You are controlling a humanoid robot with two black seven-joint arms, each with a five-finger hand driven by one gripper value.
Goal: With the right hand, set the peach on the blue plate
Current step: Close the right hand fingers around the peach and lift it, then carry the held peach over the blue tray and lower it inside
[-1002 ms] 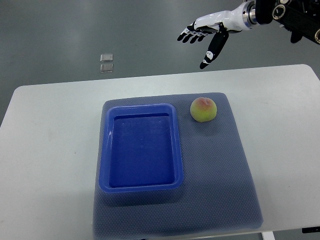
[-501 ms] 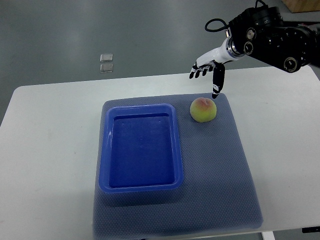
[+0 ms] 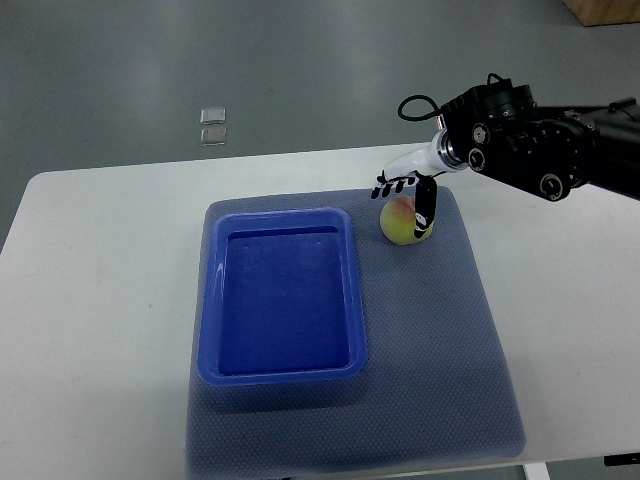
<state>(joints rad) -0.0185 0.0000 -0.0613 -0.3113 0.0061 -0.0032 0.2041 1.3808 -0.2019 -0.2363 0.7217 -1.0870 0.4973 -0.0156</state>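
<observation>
The peach (image 3: pixel 400 225), yellow-green with a pink blush, sits on the grey-blue mat just right of the blue plate's far right corner. The blue plate (image 3: pixel 212 300) is a deep rectangular tray with nothing in it. My right hand (image 3: pixel 404 207) reaches in from the right and hangs over the peach, open. Its spread fingers (image 3: pixel 388 185) sit behind the top of the fruit and its thumb (image 3: pixel 424 205) points down along the right side. I cannot tell whether the thumb touches the peach. The left hand is out of view.
A grey-blue mat (image 3: pixel 430 350) covers the middle of the white table (image 3: pixel 100 300) and carries the plate and the peach. The dark forearm (image 3: pixel 530 155) crosses above the table's far right. Two small clear squares (image 3: pixel 212 125) lie on the floor beyond the table.
My right hand has come down and toward me from above the table's far edge onto the peach, thumb now alongside it. Peach and plate have not moved.
</observation>
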